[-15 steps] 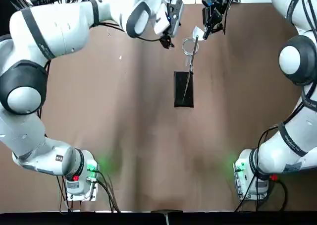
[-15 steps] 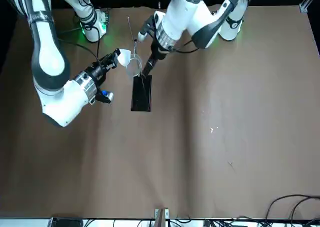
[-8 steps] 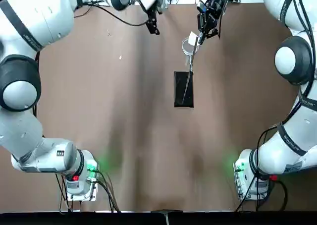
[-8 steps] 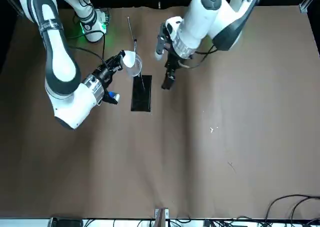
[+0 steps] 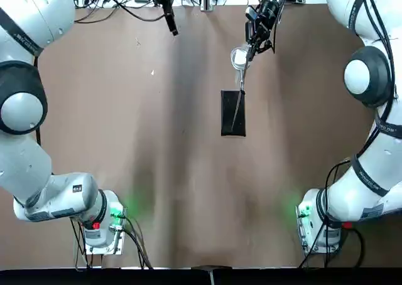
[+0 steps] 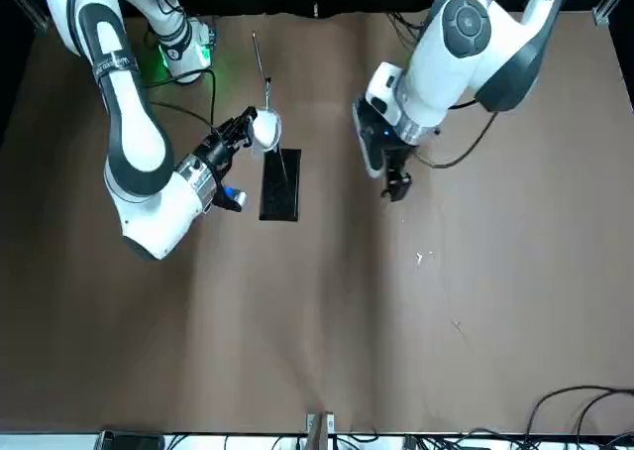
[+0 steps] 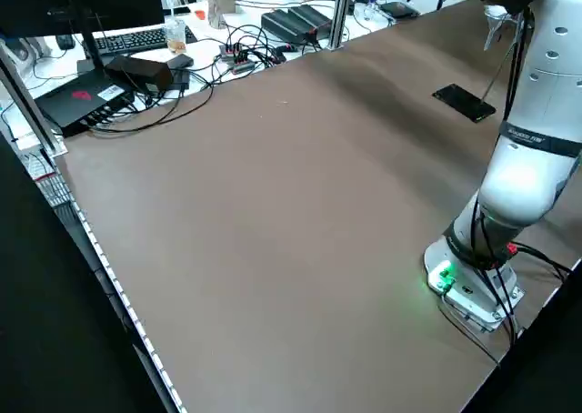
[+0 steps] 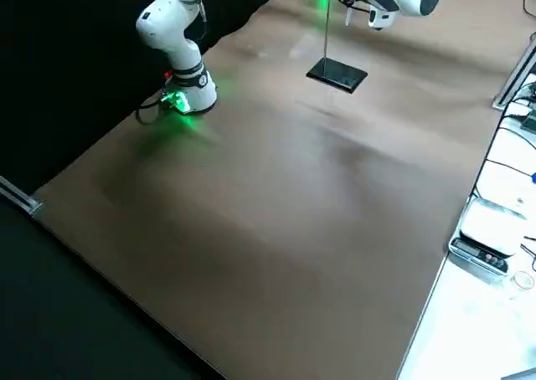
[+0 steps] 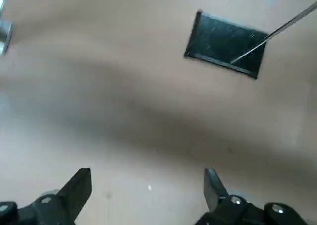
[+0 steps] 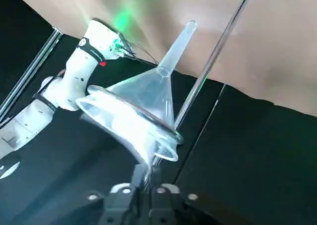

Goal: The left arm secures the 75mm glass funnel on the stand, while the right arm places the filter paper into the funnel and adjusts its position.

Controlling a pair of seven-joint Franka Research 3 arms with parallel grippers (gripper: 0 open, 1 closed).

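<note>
The stand's black base (image 5: 232, 112) lies mid-table, and its silver rod (image 10: 213, 61) leans up to the ring. In that ring hangs the clear glass funnel (image 10: 151, 93), stem pointing down. The white filter paper (image 10: 131, 123) sits in the funnel's mouth. My right gripper (image 5: 254, 41) is at the funnel's rim, shut on the paper's edge (image 6: 264, 128). My left gripper (image 5: 171, 22) is open and holds nothing. It hangs a short way to the robot's left of the stand. From the left wrist view, the base (image 9: 225, 44) lies beyond the spread fingers (image 9: 79, 185).
Brown table surface lies all around the stand (image 8: 337, 74). Keyboards, boxes and cables (image 7: 155, 63) crowd a bench beyond the table's far edge. The arms' bases with green lights (image 5: 103, 225) stand at the near corners.
My left gripper has drawn away from the funnel, toward the robot's left and the far edge. My right gripper has carried the filter paper onto the funnel's mouth.
</note>
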